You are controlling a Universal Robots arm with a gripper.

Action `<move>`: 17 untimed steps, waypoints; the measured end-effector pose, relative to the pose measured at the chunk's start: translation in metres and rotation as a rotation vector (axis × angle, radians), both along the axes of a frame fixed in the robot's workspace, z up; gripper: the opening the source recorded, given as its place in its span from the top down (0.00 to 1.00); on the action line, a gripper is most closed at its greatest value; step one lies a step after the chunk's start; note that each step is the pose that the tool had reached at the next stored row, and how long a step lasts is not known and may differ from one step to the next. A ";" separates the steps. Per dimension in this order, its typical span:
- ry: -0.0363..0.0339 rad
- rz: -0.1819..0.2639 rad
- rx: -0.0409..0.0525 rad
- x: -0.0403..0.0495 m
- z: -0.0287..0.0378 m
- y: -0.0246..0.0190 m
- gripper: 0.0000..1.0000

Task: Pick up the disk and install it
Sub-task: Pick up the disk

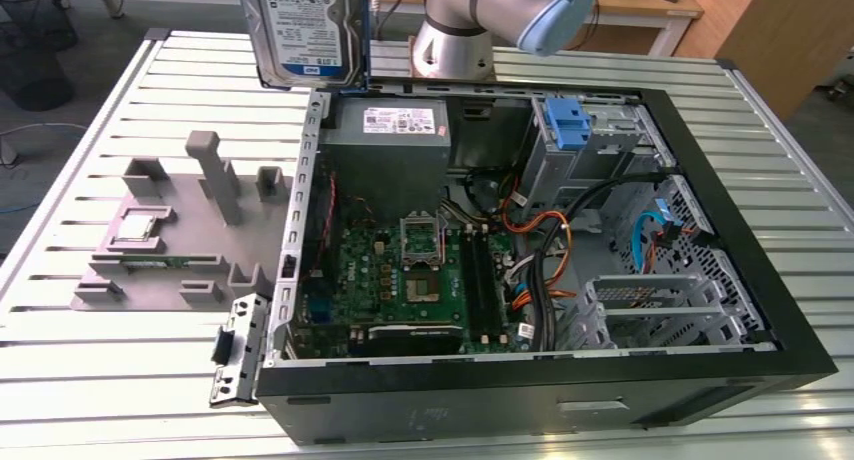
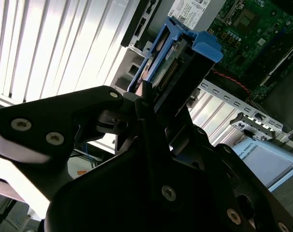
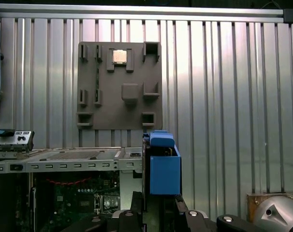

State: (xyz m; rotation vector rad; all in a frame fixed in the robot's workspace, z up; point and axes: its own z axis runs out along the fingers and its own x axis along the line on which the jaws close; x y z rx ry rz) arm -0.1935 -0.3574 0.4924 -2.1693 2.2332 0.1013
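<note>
The disk (image 1: 310,28), silver with a white-and-blue label and a blue carrier frame, hangs upright above the table just beyond the far left corner of the open computer case (image 1: 747,280) in the exterior view. In the second wrist view my gripper (image 2: 149,99) is shut on the disk (image 2: 178,60), whose blue carrier tab points away from the black fingers (image 2: 137,104). The first wrist view shows the disk (image 3: 163,166) edge-on, rising out of the gripper (image 3: 156,205).
Inside the case sit a grey power-supply box (image 1: 390,132), the motherboard (image 1: 400,270), a bare blue bracket (image 1: 567,122) in the far drive bay and a metal drive cage (image 1: 654,310). A grey fixture plate (image 1: 174,235) lies on the slatted table at the exterior view's left.
</note>
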 end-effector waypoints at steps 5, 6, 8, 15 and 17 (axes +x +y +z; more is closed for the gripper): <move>0.0000 0.000 0.0001 0.0002 0.0000 0.0000 0.65; 0.0000 0.000 0.0003 0.0004 0.0000 0.0000 0.65; 0.0001 0.000 0.0009 0.0015 0.0000 0.0001 0.65; 0.0000 0.000 0.0011 0.0037 0.0000 0.0000 0.65; -0.0001 0.000 0.0011 0.0038 0.0000 0.0000 0.65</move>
